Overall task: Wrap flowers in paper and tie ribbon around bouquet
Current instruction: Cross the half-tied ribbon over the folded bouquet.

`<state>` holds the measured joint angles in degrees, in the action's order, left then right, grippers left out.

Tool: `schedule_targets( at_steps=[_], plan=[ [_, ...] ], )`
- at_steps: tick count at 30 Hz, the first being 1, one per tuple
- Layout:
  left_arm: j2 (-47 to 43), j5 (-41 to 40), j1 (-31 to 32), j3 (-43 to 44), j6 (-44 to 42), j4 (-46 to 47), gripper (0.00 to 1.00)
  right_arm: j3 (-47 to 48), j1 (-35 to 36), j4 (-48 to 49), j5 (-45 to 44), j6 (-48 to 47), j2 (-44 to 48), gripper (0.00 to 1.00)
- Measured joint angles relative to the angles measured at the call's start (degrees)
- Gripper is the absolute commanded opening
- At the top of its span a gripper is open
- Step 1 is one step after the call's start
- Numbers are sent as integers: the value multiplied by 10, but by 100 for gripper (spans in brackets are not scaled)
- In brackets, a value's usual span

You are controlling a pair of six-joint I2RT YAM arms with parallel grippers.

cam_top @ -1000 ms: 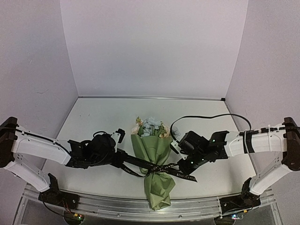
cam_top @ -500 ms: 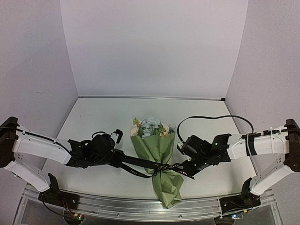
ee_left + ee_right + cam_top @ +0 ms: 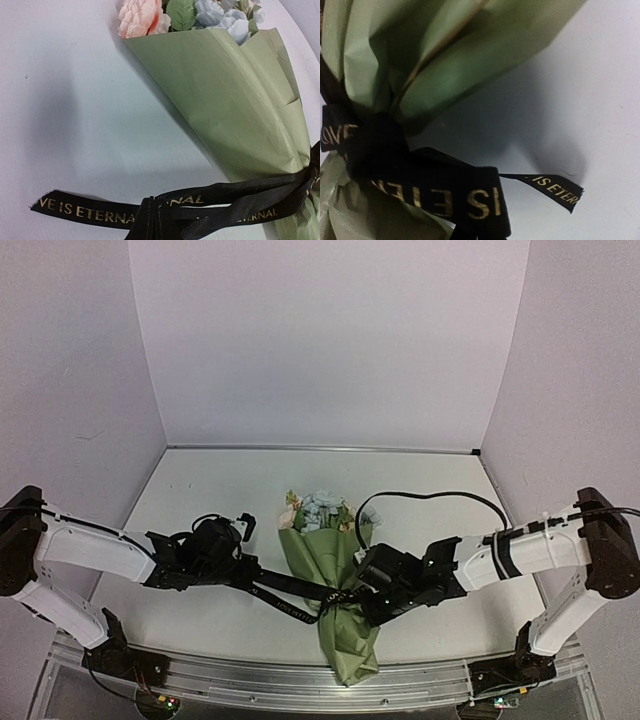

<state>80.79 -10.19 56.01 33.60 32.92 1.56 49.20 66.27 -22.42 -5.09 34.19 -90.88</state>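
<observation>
White table (image 3: 200,490) up front, bouquet (image 3: 335,570) lying mid-table, tail nearest, left gripper (image 3: 249,579) and right gripper (image 3: 360,594) each clenched on the black ribbon (image 3: 290,588) tied round its waist, flowers (image 3: 318,510) pointing at the back wall (image 3: 320,340).

Top external: high above the near edge, looking down and forward over the whole surface (image 3: 200,490).
Left wrist: low, close, facing the bouquet (image 3: 235,100), cone and blossoms.
Right wrist: closer still, on the tied waist.
Shared: all three show the ribbon (image 3: 445,195) around the bouquet.
</observation>
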Motion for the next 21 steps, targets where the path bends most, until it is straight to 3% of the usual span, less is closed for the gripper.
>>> schedule_targets(
  at_steps=[9, 18, 21],
  plan=[
    [2, 38, -60, 1, -23, 0, 0, 98, 5, 56, 14, 44, -69, 0],
    [2, 74, -66, 10, -44, 2, 0, 44, 5, 43, 29, -5, -31, 45],
    [2, 81, -66, 10, -45, 2, 0, 28, 5, 15, 34, -46, 7, 55]
  ],
)
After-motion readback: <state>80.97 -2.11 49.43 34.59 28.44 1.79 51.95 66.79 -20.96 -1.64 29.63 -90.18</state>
